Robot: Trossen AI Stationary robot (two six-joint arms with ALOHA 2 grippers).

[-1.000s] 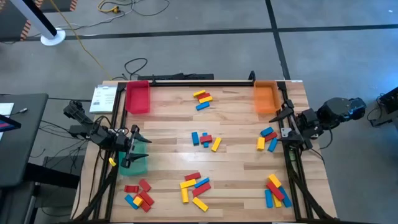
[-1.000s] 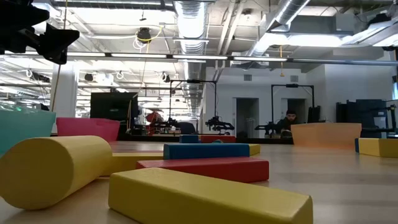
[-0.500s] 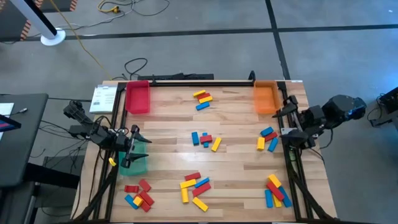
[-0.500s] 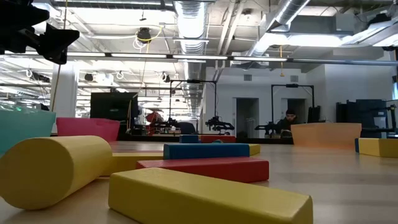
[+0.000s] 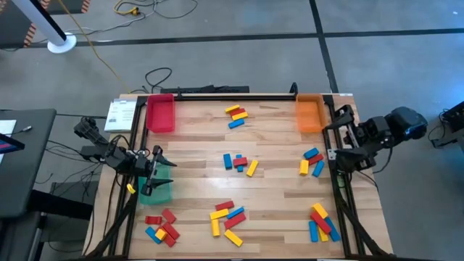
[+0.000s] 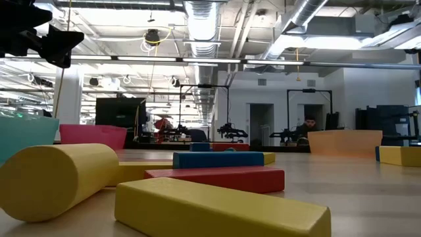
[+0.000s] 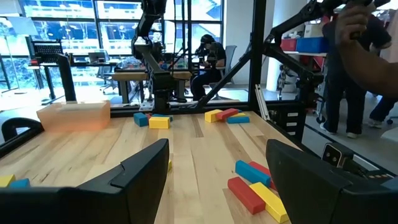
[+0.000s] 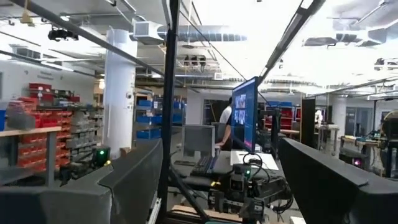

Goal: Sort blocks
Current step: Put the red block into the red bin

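While blocks (image 5: 238,162) lie in scattered clusters across the table (image 5: 275,196), left gripper (image 5: 161,172) hovers over the green tray (image 5: 159,192), jaws wide, empty; right gripper (image 5: 341,132) beside the orange tray (image 5: 309,114), likewise spread and empty.

The right gripper (image 8: 214,186) points level into the room, its two dark fingers (image 8: 127,183) spread wide with nothing between them. Beyond: a dark frame post (image 8: 168,106), a white column (image 8: 119,99), a monitor (image 8: 244,115) (edge-on) and red storage bins (image 8: 37,102).
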